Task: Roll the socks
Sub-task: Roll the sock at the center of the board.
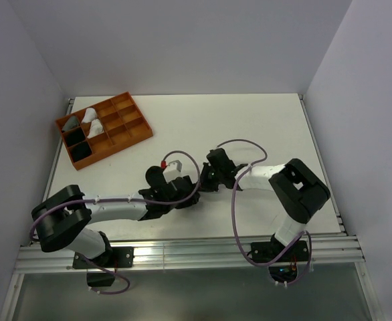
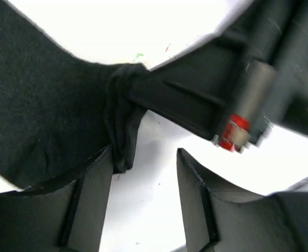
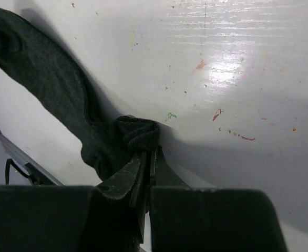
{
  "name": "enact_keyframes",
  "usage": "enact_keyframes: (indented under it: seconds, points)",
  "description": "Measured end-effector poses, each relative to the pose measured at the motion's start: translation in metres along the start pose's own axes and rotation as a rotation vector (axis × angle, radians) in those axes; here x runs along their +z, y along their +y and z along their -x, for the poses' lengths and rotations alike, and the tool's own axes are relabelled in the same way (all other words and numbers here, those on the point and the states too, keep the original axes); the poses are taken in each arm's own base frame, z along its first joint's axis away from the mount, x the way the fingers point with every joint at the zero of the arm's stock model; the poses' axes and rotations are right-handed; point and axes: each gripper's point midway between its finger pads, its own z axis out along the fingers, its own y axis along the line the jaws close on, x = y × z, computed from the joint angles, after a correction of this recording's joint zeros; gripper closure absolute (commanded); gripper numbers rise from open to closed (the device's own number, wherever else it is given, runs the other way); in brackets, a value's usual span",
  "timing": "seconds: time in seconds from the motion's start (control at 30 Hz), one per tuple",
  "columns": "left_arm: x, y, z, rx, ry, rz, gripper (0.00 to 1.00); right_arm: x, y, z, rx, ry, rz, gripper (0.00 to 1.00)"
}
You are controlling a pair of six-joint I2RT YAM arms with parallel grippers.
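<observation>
One black sock point(image 3: 54, 79) pinched at its bunched fold, lower centre, by fully closed right gripper point(image 3: 150, 155); left gripper point(image 2: 143, 178) parted, one finger point(image 2: 93, 199) touching fabric.

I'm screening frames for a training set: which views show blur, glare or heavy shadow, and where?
Top external: sharp, evenly lit, shadows soft. Left wrist: the black sock is blurred, the red-tipped fitting at right is blurred, the table washes out white. Right wrist: glare streaks the table at upper right; a shadow falls behind the sock.
</observation>
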Motion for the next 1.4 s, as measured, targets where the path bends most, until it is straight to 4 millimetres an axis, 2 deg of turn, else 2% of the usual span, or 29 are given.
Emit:
enact_keyframes:
  seconds: [0.3, 0.57, 0.77, 1.03, 1.23, 1.4]
  points:
    - [-0.025, -0.016, -0.009, 0.459, -0.193, 0.106, 0.51, -0.005, -0.003, 0.002, -0.005, 0.023, -0.092, 1.00]
    - [-0.017, -0.022, -0.012, 0.721, -0.289, 0.202, 0.53, -0.006, -0.005, 0.001, -0.006, 0.034, -0.108, 1.00]
    - [-0.004, -0.019, -0.015, 0.823, -0.306, 0.256, 0.53, -0.006, -0.005, 0.000, -0.008, 0.037, -0.108, 1.00]
    - [0.014, -0.007, -0.023, 0.911, -0.297, 0.338, 0.52, -0.005, -0.004, -0.002, -0.007, 0.050, -0.103, 1.00]
    - [0.019, 0.004, -0.022, 0.927, -0.295, 0.407, 0.52, -0.004, -0.003, -0.002, -0.006, 0.055, -0.098, 1.00]
    - [0.020, 0.007, -0.019, 0.913, -0.301, 0.450, 0.58, -0.004, -0.002, -0.003, -0.006, 0.060, -0.092, 1.00]
